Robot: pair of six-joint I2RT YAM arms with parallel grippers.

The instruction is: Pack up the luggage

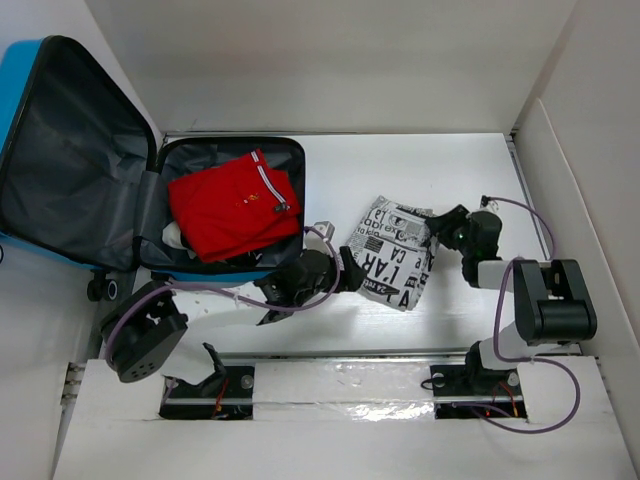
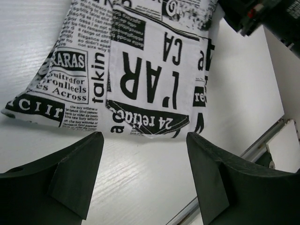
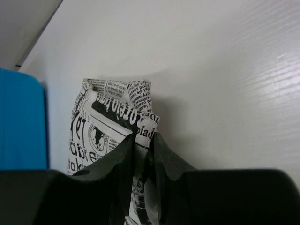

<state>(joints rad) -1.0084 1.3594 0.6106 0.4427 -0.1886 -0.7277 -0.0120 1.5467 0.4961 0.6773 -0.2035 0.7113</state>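
Note:
The blue suitcase (image 1: 20,75) lies open at the left, its grey-lined lid leaning back and a folded red garment (image 1: 232,205) in its base. A folded black-and-white newsprint-pattern cloth (image 1: 392,250) lies on the table right of the suitcase. My right gripper (image 1: 432,226) is shut on the cloth's right edge; the fingers (image 3: 124,154) pinch the fabric (image 3: 112,112). My left gripper (image 1: 352,272) is open and empty at the cloth's left lower edge; in the left wrist view the cloth (image 2: 136,61) lies just beyond the spread fingers (image 2: 79,164).
White walls enclose the table at the back and right (image 1: 580,180). A metal rail (image 1: 350,352) runs along the table's near edge. The suitcase's blue shell shows at the left of the right wrist view (image 3: 21,122). A white item lies under the red garment (image 1: 240,262).

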